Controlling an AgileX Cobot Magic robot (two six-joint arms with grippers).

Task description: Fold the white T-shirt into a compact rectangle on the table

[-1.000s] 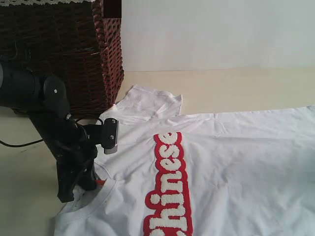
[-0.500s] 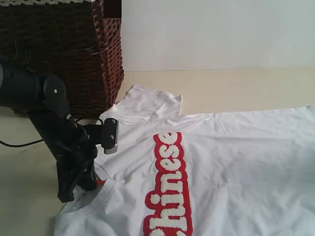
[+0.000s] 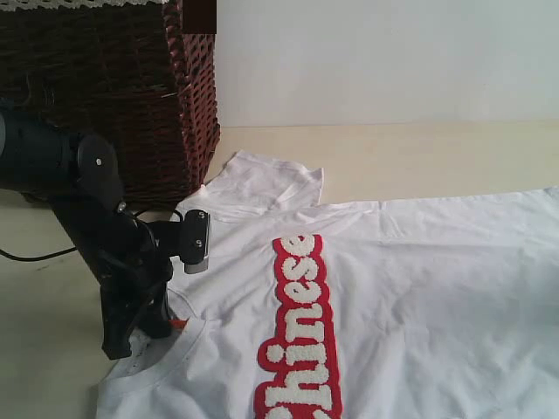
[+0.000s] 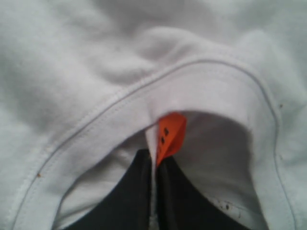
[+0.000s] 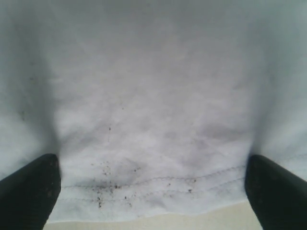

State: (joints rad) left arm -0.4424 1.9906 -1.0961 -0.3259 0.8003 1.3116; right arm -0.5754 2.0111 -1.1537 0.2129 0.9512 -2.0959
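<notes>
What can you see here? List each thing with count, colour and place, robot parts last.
T-shirt: one, white with red-edged letters, spread on the table.
tag: one, orange, inside the collar.
basket: one, dark brown, back left of the exterior view.
table: one, cream, under the T-shirt.
left hand: one, black, shut on the collar beside the tag.
right hand: one, black, open over the T-shirt's hem.
</notes>
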